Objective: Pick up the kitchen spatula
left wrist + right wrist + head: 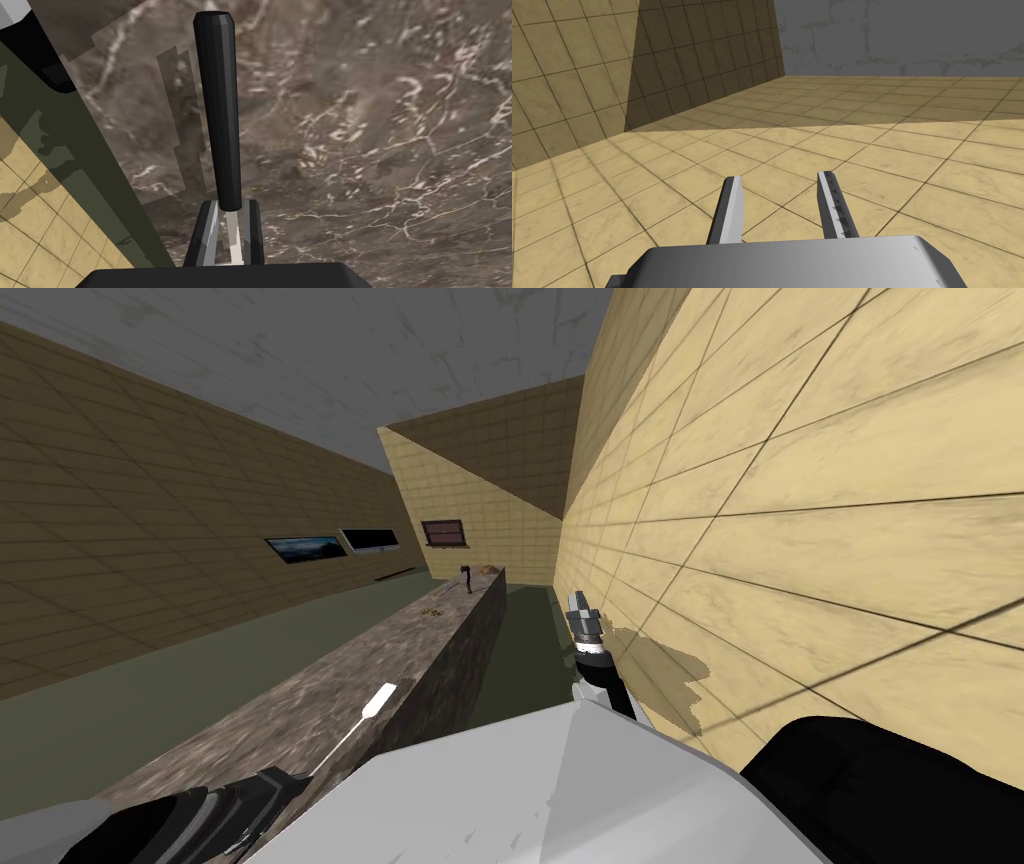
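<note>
Our left gripper (231,205) clamped on spatula (222,150), black handle (215,60) beyond jaws, head view adds white blade (380,699), our right gripper (779,177) spread wide, empty.

Spatula (218,110) shaft hidden behind left hand's (231,206) body; far counter (400,648) things (468,576) too small

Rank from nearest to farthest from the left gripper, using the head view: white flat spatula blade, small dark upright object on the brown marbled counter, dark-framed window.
1. White spatula blade, just beyond the left gripper.
2. Small dark upright object, counter's far end.
3. Dark-framed window, far wall.
</note>
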